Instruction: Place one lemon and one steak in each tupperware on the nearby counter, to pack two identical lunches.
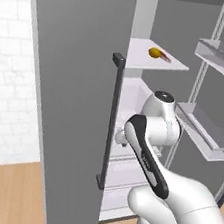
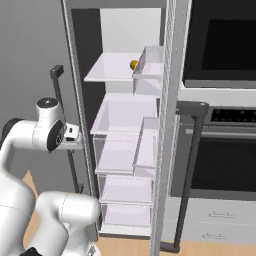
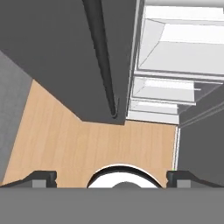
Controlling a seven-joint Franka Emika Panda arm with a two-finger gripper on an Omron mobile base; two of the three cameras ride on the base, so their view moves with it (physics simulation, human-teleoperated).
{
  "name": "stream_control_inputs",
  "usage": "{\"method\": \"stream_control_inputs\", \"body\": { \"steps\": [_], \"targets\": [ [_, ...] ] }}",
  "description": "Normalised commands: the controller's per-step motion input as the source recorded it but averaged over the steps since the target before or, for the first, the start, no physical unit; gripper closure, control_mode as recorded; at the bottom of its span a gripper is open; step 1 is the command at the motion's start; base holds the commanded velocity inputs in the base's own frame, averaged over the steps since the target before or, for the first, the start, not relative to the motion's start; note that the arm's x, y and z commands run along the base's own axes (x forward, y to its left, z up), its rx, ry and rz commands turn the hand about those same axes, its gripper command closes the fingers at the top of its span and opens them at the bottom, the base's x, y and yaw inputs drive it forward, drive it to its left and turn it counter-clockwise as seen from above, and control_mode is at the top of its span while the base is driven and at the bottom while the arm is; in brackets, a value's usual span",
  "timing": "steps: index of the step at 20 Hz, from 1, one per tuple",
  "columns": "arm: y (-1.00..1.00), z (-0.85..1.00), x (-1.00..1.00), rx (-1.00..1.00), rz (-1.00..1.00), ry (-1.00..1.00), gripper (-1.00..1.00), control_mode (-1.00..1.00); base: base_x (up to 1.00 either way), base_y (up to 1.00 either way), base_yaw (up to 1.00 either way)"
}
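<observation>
A yellow lemon (image 1: 154,52) lies on the upper shelf of the open fridge, and a red-brown steak (image 1: 165,57) rests right beside it. The right base view shows the same lemon (image 2: 133,65) half hidden behind a door bin. My gripper (image 3: 111,178) is open with nothing between its fingertips (image 3: 40,178). It points down at the wooden floor, close to the fridge door's dark handle (image 3: 103,57). The hand (image 1: 122,137) sits about mid-height of the fridge, well below the lemon shelf. The tupperware and the counter are out of view.
The grey fridge door (image 1: 70,103) is shut on the left with its vertical handle (image 1: 110,119). The other door carries clear bins (image 1: 207,127). White shelves and drawers (image 2: 125,190) fill the fridge. A black oven (image 2: 220,150) with a long handle stands to the right.
</observation>
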Motion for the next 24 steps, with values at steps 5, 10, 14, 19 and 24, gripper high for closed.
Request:
{"method": "stream_control_inputs", "body": {
  "steps": [5,10,14,19,24],
  "targets": [
    [0.00,0.00,0.00,0.00,0.00,0.00,-1.00,1.00,0.17,-0.48,0.00],
    [0.00,0.00,0.00,0.00,0.00,0.00,-1.00,1.00,0.82,-0.36,0.00],
    [0.00,0.00,0.00,0.00,0.00,0.00,-1.00,1.00,-0.16,-0.97,-0.01],
    [-0.04,0.80,0.13,-0.01,-0.18,-0.17,-1.00,-1.00,-0.01,-0.14,-0.02],
    [-0.42,1.00,-0.04,0.00,-0.19,-0.42,-1.00,-1.00,0.00,0.00,0.00]
  ]
}}
